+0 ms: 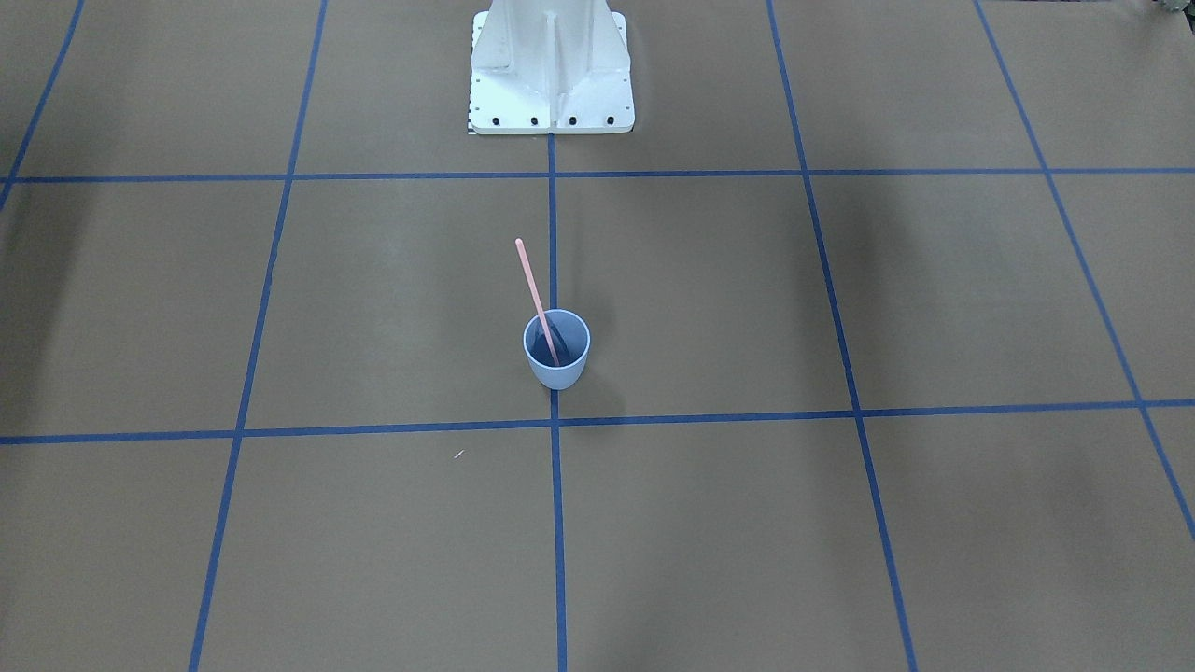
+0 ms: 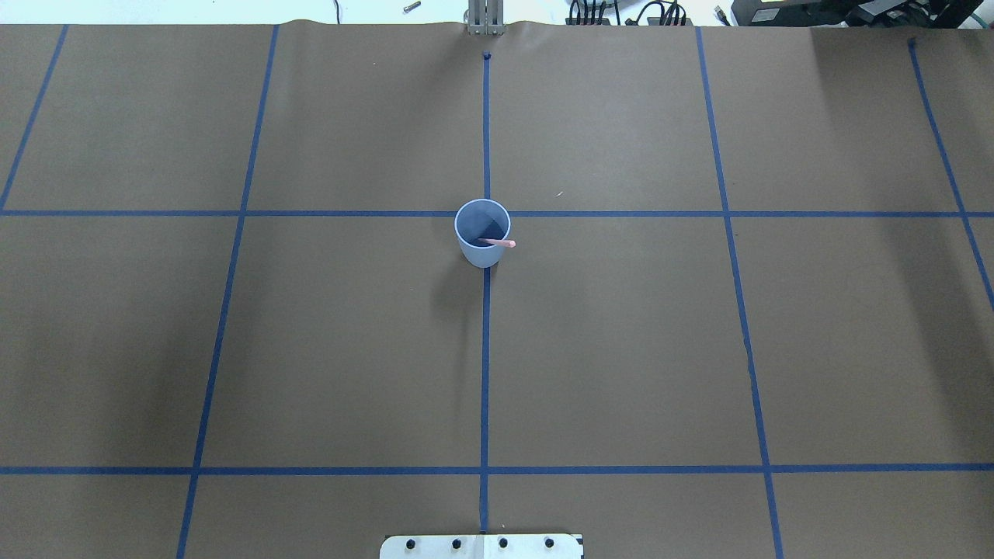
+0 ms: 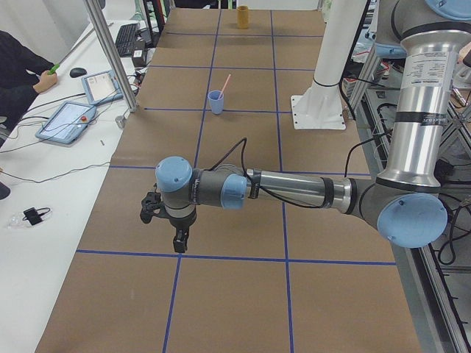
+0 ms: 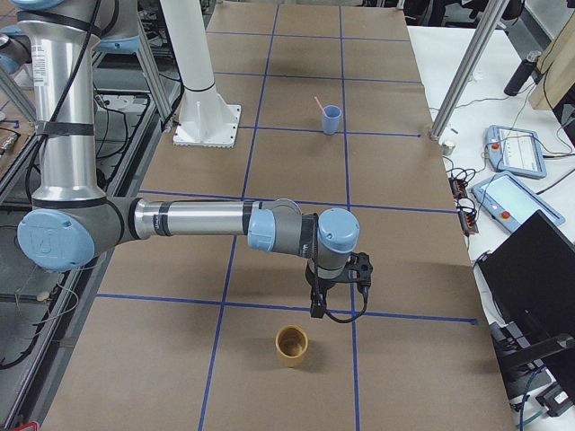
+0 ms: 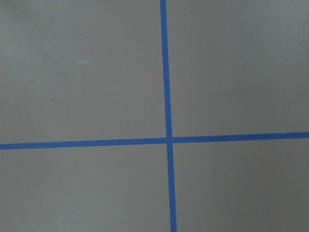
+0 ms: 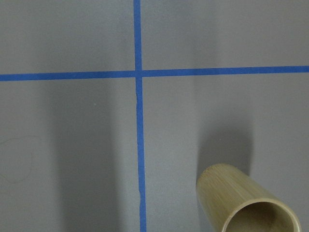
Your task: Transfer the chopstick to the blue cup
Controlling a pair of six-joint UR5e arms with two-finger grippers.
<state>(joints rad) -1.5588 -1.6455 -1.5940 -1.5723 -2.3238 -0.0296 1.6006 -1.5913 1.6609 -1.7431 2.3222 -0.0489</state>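
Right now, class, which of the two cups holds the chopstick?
The blue cup, mid-table: the pink chopstick leans inside it. The bamboo cup holds none.

Two blue tape lines point(image 5: 168, 140) cross on the brown table covering point(image 5: 82, 183), just right of centre.

I'm looking down on a brown paper table cover point(image 2: 621, 349) ruled into big squares by blue tape lines point(image 2: 485, 373). Straight beneath the jaws of the left gripper point(image 3: 179, 241), two lines meet in a tape crossing point(image 5: 168, 140); the right gripper point(image 4: 318, 310) has another below its jaws. Soft, blurred shadows lie across the paper. Out beyond both sets of jaws runs a white side bench point(image 3: 37, 243) carrying a grey tablet pendant point(image 3: 68, 121) and a black keyboard point(image 3: 126, 35), with a silver aluminium post point(image 3: 110, 59) at its edge.
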